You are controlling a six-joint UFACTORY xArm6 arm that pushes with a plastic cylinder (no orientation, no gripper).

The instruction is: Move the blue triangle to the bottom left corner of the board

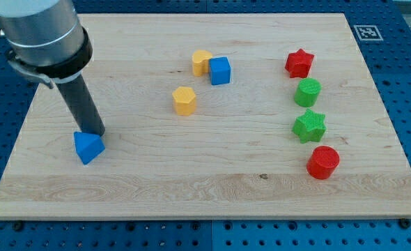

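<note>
Blue triangle (88, 147) on the wooden board (191, 188), near the left edge and roughly two-thirds of the way down from the top edge; it is not yet in the bottom left corner, which lies below it and to the left. My tip (96, 132) sits at the triangle's upper right side, touching it or just beside it; contact cannot be confirmed because the block hides the very end of the rod. The arm has no hand: it ends in a plain rod that grasps nothing and can only push.

Well apart, toward the top edge near the middle of the board, a yellow heart-shaped block (201, 62) touches a blue cube (220, 70), with a yellow hexagon (184, 100) just below them. Along the right edge stand, from top to bottom, a red star (299, 63), a green cylinder (307, 91), a green star (309, 125) and a red cylinder (322, 162).

Risk, as judged: a push against a slanted face may turn the triangle and let it slip sideways off the rod. A push carried too far could send the block over the left or bottom edge, since both are near.
</note>
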